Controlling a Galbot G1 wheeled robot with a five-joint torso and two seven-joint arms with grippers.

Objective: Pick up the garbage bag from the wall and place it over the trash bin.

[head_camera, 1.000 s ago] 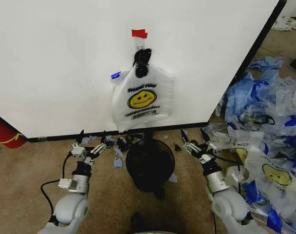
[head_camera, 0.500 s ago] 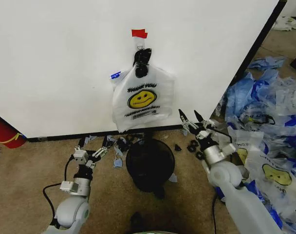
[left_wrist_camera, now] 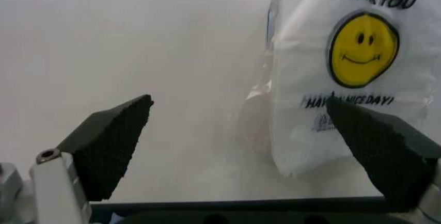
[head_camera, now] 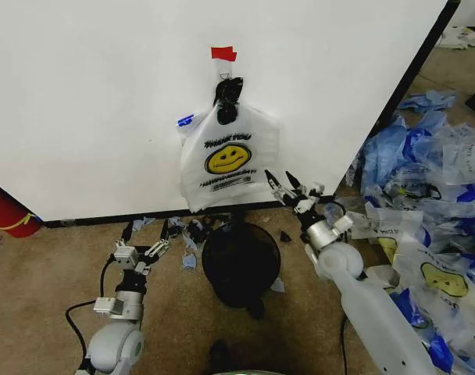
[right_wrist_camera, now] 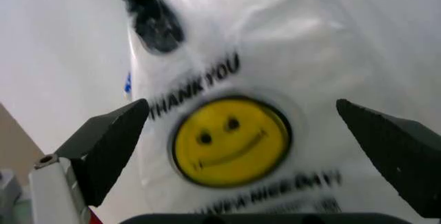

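The right gripper (head_camera: 283, 182) is held raised just beside the lower right corner of the garbage bag (head_camera: 228, 160), its fingers spread apart and not closed on anything; from its wrist camera the two dark pads (right_wrist_camera: 109, 146) are seen wide apart with the bag's yellow smiley face (right_wrist_camera: 230, 140) and "THANK YOU" print framed between them. The right arm (head_camera: 361, 301) is stretched forward from the lower right toward the wall (head_camera: 97, 101). The left gripper (head_camera: 145, 236) is held low over the carpet (head_camera: 42, 289) to the left of the trash bin (head_camera: 241, 262), its fingers likewise spread; in its wrist view the bag (left_wrist_camera: 348, 69) is seen off toward one pad, against the white wall. The garbage bag is hung on the wall from a dark clip or knot (head_camera: 227, 98) under a piece of red tape (head_camera: 223, 53), with a bit of blue tape (head_camera: 185, 120) at its upper left edge. The black trash bin is stood on the carpet directly below the bag, between the two arms. Scraps of blue and dark material (head_camera: 189, 231) are scattered along the baseboard, a red cylinder (head_camera: 9, 212) is seen at the far left, and a heap of similar plastic bags (head_camera: 433, 180) is piled on the floor at the right.
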